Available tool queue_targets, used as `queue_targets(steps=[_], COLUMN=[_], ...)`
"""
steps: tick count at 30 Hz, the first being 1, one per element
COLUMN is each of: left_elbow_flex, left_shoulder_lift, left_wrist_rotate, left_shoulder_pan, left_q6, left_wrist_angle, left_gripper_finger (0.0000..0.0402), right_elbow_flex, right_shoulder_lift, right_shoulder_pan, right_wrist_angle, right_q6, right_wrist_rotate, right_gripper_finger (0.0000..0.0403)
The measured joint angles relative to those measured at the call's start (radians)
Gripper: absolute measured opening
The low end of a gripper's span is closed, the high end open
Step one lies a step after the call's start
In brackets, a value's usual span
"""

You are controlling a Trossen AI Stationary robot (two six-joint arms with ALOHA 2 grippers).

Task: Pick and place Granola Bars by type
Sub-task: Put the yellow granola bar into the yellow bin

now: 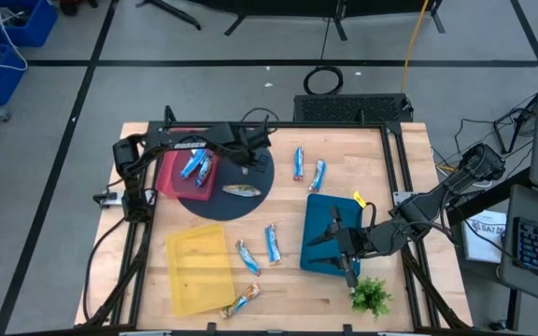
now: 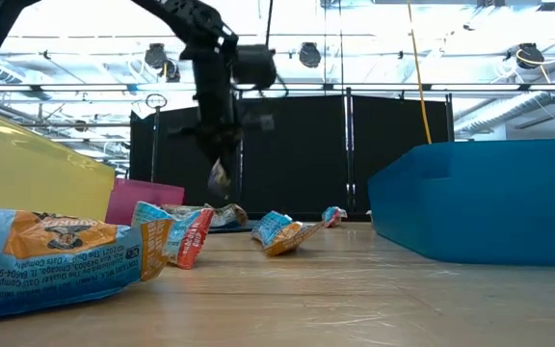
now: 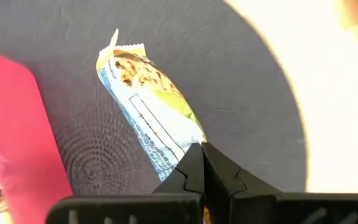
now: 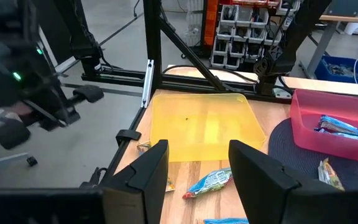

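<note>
In the left wrist view the closed jaws are covering one end of a granola bar (image 3: 148,112), and the pink bin (image 3: 23,137) is running off the frame's edge.

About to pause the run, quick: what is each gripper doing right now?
Left gripper: shut, above the dark round mat; whether it grips the granola bar cannot be told.
Right gripper: open, holding nothing.

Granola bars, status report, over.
Left gripper shut over the dark mat, one granola bar lying beneath it. Right gripper open, waiting over the blue bin. Nothing in the way.
</note>
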Motion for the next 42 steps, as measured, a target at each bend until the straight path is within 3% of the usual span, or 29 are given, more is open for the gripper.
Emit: queue_targets(steps=[10, 17, 23, 33, 42], left_elbow_flex=[0.247, 0.376, 0.453, 0.437, 0.193], left_shoulder_lift=[0.0, 0.0, 0.0, -0.001, -0.009], left_wrist_rotate=[0.003, 0.041, 0.001, -0.017, 0.004], left_shoulder_pan=[-0.12, -0.336, -0.556, -0.868, -1.059], left_q6=[0.004, -0.065, -0.153, -0.259, -0.254], left_wrist_angle=[-0.266, -0.481, -0.643, -0.668, -0.664], left_gripper_finger=[0.0001, 0.0, 0.0, 0.0, 0.0], right_elbow_flex=[-0.001, -0.001, -0.001, -0.001, -0.001], right_shoulder_lift=[-0.005, -0.051, -0.093, -0.137, -0.136], right_shoulder_pan=[-0.001, -0.024, -0.036, -0.036, -0.035], right_wrist_angle=[-0.001, -0.024, -0.024, -0.023, -0.014], right_q6=[-0.029, -0.029, -0.042, -0.022, -0.017], right_wrist_rotate=[0.0, 0.0, 0.0, 0.0, 0.031], right_gripper_finger=[0.016, 0.016, 0.016, 0.016, 0.016])
